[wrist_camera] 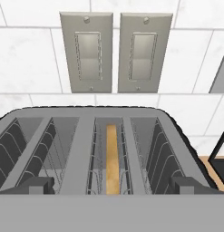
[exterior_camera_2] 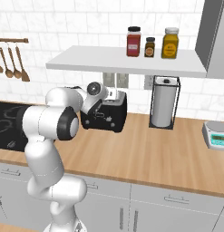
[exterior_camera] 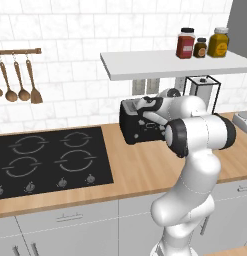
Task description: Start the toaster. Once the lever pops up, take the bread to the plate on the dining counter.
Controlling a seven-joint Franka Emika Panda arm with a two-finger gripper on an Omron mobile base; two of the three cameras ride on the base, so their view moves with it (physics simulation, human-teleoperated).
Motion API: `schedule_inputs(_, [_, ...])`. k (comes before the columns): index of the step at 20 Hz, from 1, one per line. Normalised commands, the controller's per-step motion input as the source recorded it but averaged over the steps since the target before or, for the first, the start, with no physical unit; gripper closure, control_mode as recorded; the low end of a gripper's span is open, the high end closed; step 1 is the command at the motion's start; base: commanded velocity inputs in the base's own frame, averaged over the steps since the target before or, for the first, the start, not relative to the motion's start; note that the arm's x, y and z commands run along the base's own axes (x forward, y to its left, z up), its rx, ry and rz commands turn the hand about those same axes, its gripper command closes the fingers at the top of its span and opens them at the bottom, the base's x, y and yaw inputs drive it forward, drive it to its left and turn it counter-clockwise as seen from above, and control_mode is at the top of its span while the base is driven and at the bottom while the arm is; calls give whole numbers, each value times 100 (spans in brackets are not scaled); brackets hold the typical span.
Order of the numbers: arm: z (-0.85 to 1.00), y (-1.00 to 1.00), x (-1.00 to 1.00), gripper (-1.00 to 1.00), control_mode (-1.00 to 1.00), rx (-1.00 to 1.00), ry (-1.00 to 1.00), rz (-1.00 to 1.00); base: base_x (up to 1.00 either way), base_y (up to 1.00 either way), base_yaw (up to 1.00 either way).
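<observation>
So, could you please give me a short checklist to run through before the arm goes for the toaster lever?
1. Bread seated in a slot: ok, it stands on edge in the third slot from the left in the hand view.
2. Claw open: ok, its tips stand wide apart above the toaster.
3. Claw empty: ok, nothing sits between the tips.
4. Claw over the toaster top: ok, the hand view looks down at a slant into the slots.
5. Lever position: cannot tell, the toaster's front shows too small in both base views.
6. Space beside the toaster: ok, the paper towel holder stands apart on its right.
</observation>
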Motion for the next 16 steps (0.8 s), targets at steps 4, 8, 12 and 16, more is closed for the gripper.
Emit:
schedule_inputs(4, [0,0,0,-100,-100,0,0,0,0,0,0])
schedule_inputs(8, [0,0,0,-100,-100,0,0,0,0,0,0])
schedule_inputs(12, [0,0,0,-100,-100,0,0,0,0,0,0])
schedule_inputs(16, [0,0,0,-100,-100,0,0,0,0,0,0])
